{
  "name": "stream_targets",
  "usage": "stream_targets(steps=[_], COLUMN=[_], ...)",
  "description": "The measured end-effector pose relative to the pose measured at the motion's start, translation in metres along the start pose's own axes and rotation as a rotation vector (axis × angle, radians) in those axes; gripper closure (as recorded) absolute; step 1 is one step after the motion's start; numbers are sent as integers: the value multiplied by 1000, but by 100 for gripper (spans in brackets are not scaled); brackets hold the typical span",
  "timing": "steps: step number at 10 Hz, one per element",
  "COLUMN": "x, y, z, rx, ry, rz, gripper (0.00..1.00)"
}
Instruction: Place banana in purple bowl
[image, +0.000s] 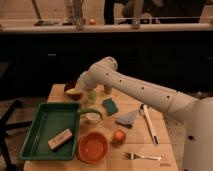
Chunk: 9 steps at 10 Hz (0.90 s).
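At the far left corner of the worktop (165, 127), the purple bowl (71, 89) sits just beyond the green tray (40, 131), and a pale yellow shape, taken to be the banana (74, 92), shows at the bowl's front rim, whether inside, resting across the lip or held up just in front of it, cannot tell. The pincer (80, 88) is at the end of the white arm (135, 90), right beside the bowl's right edge and largely lost against the arm's wrist; it reads as closed, and whether it has the banana clamped or merely stands next to it cannot be made out. Banana lies immediately left of and slightly below the pincer, touching or nearly so. Judgement: task looks to be somewhere around the release stage. Risks from here: if the banana ends up balanced on the rim rather than seated, a pull-away could drag or tip it out onto the worktop; if the closed jaws then lift without letting go, it comes out again. The bowl is small and light-looking, so a sideways nudge from the wrist could slide it toward the table edge. The pale green cup (92, 96) stands just right of the pincer and could be knocked on retreat. Elsewhere: tan block (60, 139) in the tray, orange bowl (92, 147), round orange fruit (119, 136), teal sponge (110, 106), fork (142, 157).
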Motion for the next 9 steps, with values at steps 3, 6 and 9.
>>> stream_targets(steps=[3,6,9], x=[1,9,20], y=[0,-21,-47], z=[-1,7,20], rx=[3,30,38], ry=[1,1,15], rz=[1,8,17], gripper=[100,100,100])
